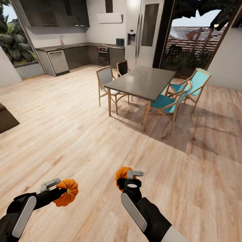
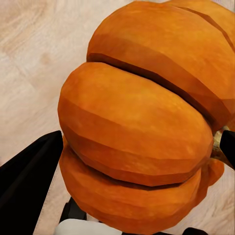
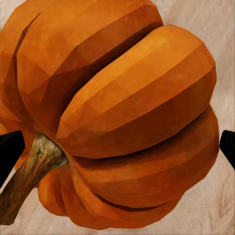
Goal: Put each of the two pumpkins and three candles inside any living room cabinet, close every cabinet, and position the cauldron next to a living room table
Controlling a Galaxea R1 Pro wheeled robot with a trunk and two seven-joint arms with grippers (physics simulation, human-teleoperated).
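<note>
Each of my grippers holds a pumpkin above the wooden floor. My left gripper (image 1: 62, 190) is shut on a bright orange ribbed pumpkin (image 1: 67, 192) at the lower left of the head view; up close the same pumpkin (image 2: 142, 127) sits between dark fingers (image 2: 24, 181). My right gripper (image 1: 129, 179) is shut on the other pumpkin (image 1: 121, 173), which in the right wrist view shows its ribs (image 3: 122, 112) and a brown stem (image 3: 29, 176). The candles, cabinet, cauldron and low table are out of view.
A tall dark dining table (image 1: 143, 81) with several chairs, two of them teal (image 1: 196, 82), stands ahead to the right. The kitchen counter (image 1: 77, 53) and fridge (image 1: 144, 30) line the far wall. A dark piece of furniture (image 1: 6, 119) juts in at the left edge. Open wood floor (image 1: 67, 127) lies ahead.
</note>
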